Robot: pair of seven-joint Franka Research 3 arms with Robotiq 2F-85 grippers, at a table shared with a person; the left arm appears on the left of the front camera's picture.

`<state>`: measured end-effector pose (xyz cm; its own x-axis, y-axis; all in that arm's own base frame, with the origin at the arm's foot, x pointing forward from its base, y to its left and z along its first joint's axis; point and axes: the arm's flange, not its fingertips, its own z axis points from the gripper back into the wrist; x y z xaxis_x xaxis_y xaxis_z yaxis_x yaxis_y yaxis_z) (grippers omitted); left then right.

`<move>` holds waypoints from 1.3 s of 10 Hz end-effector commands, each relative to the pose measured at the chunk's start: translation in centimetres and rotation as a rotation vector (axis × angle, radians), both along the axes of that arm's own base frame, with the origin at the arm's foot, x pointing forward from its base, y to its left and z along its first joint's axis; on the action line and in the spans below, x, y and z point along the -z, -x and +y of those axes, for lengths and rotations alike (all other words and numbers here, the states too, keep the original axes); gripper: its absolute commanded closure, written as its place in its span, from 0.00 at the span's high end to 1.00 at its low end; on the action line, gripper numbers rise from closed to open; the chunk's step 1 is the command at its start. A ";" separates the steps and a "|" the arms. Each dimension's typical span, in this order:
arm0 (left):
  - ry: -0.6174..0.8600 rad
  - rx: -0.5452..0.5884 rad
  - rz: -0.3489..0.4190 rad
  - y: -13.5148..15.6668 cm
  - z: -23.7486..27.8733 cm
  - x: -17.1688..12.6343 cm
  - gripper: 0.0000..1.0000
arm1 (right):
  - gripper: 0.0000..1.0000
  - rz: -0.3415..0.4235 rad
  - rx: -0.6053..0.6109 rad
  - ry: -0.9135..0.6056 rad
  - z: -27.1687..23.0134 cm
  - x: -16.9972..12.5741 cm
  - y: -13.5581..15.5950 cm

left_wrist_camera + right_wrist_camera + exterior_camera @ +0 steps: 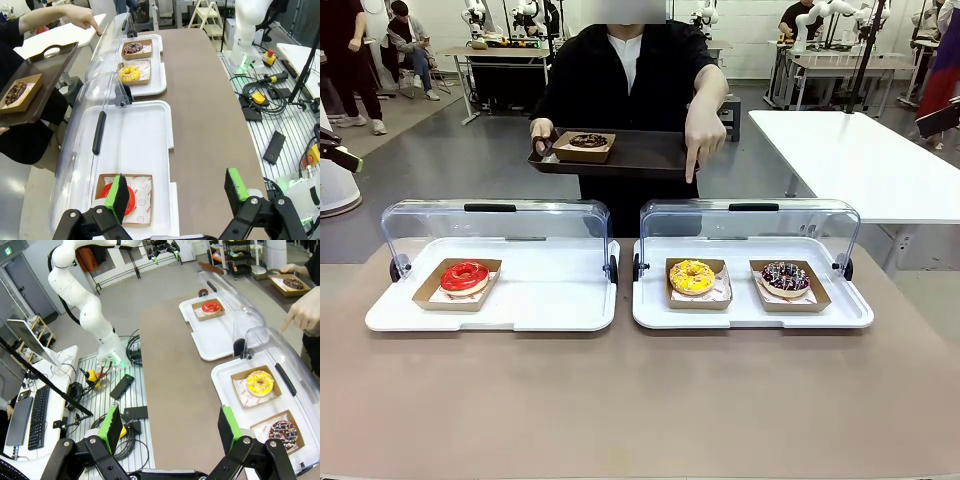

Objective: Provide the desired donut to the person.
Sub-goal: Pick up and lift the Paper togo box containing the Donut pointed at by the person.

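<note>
Two tools open, one finger pointing.
Left tool [178, 189] and right tool [169, 425] hang above the desk [620, 400], fingers spread wide, holding nothing. Across it the person [630, 80] grips a tray [650, 155] with one hand [542, 135]. The other hand [703, 135] aims its forefinger straight down over the yellow donut [692, 277] in the right case [750, 215].

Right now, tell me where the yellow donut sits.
Front view: the yellow donut sits on the right tray, left of the chocolate donut, below the person's pointing hand.
</note>
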<state>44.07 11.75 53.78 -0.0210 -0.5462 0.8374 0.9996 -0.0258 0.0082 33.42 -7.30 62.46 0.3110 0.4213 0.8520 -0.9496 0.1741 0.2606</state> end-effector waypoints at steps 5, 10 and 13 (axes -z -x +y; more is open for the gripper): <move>0.005 -0.001 -0.004 0.3 -0.1 0.0 1.00 | 1.00 -0.038 -0.071 0.144 2.7 -1.4 -0.7; 0.005 -0.001 -0.004 0.3 -0.1 0.0 1.00 | 1.00 -0.132 -0.253 0.604 14.2 0.3 -4.3; 0.005 -0.001 -0.004 0.3 -0.1 0.0 1.00 | 1.00 -0.174 -0.326 0.773 19.2 5.6 -6.3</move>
<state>44.04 11.69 53.73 -0.0203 -0.5461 0.8375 0.9996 -0.0264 0.0070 38.96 11.58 58.74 -0.0343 0.9337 0.3565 -0.9976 -0.0533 0.0436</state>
